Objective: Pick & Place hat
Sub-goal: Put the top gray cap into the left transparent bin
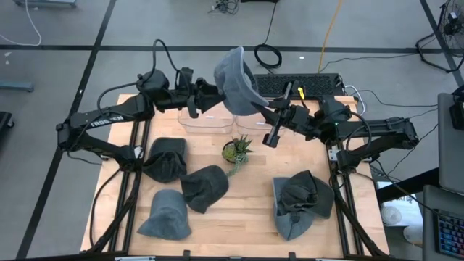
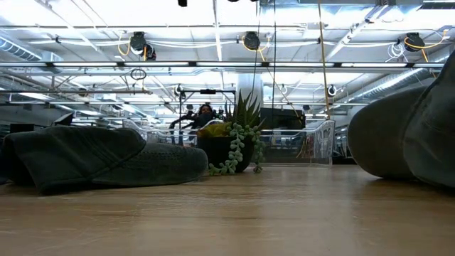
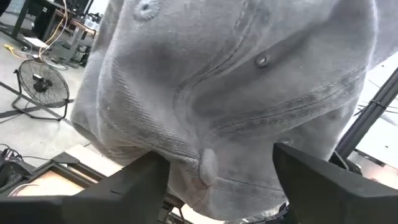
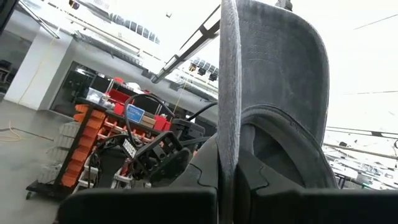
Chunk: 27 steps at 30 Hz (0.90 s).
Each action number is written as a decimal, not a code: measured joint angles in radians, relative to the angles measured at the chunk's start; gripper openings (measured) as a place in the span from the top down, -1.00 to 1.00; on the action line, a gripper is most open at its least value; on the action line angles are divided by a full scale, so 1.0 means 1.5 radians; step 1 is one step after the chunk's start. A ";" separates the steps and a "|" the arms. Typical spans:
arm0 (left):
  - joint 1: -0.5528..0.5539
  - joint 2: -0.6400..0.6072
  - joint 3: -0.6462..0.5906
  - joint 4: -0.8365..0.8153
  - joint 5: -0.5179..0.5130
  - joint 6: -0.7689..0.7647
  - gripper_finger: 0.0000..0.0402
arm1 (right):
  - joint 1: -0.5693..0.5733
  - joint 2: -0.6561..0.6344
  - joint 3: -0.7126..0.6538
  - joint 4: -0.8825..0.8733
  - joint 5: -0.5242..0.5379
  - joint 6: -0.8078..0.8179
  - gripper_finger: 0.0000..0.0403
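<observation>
A light grey hat [image 1: 236,80] is held in the air over the table's far middle, between my two arms. My right gripper [image 1: 259,107] comes from the right and is shut on the hat [image 4: 273,93], which rises above its fingers. My left gripper [image 1: 212,94] comes from the left and is open. In its wrist view the hat's crown [image 3: 236,93] fills the picture and bulges down between the two spread fingers [image 3: 140,186]. My right gripper pinches the hat's brim edge [image 4: 229,168] between its two shut fingers, slanting upward from the table's right. The hat stands upright above the fingers, lifted clear of the table. My left gripper's fingers flank the crown's lower part [image 3: 208,165]; I cannot tell whether they touch it.
Several dark grey hats lie on the table: [image 1: 165,158], [image 1: 204,187], [image 1: 165,215] on the left, a pile [image 1: 301,201] on the right. A small potted plant [image 1: 237,151] stands mid-table. Clear bins [image 1: 201,119] and a keyboard [image 1: 301,83] sit at the far edge.
</observation>
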 joint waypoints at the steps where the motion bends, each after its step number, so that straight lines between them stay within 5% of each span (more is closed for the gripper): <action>1: 0.000 0.000 0.000 -0.002 0.000 -0.002 -0.32 | 0.000 0.000 0.000 0.000 0.000 0.001 1.00; 13: 0.000 0.000 0.000 -0.002 0.015 -0.010 0.87 | 0.000 0.000 0.000 -0.006 0.000 0.012 1.00; 27: 0.007 -0.042 -0.001 -0.005 0.077 0.003 0.87 | 0.017 -0.002 -0.001 -0.055 0.023 -0.022 0.85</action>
